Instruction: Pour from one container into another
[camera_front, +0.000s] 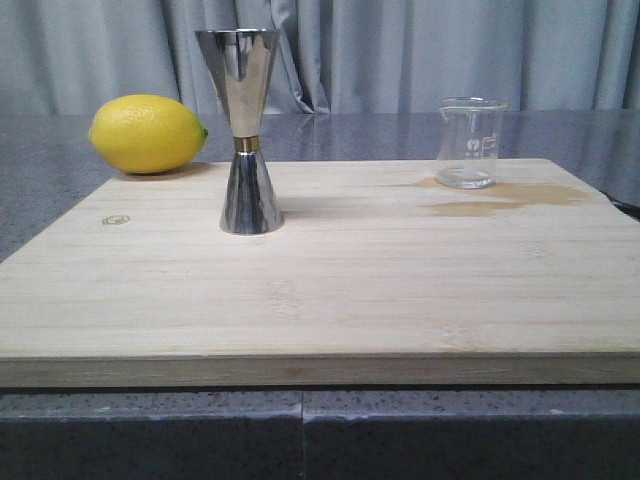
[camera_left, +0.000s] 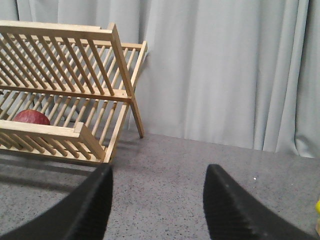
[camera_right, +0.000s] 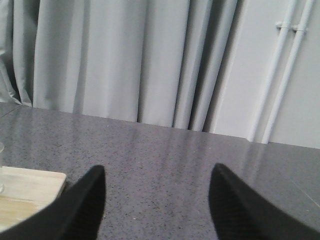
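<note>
A small clear glass beaker (camera_front: 468, 143) with white scale marks stands upright at the back right of the wooden board (camera_front: 320, 300). A tall steel hourglass jigger (camera_front: 246, 130) with a gold band at its waist stands upright on the board's left half. Neither gripper shows in the front view. My left gripper (camera_left: 157, 172) is open over bare grey counter, nothing between its fingers. My right gripper (camera_right: 156, 172) is open too, over grey counter beside the board's corner (camera_right: 30, 187), holding nothing. A sliver of glass (camera_right: 1, 167) shows at that view's edge.
A yellow lemon (camera_front: 147, 133) lies on the board's back left corner. A damp stain (camera_front: 510, 197) marks the board beside the beaker. In the left wrist view a wooden dish rack (camera_left: 65, 95) holds a red round object (camera_left: 31, 117). Grey curtains hang behind the counter.
</note>
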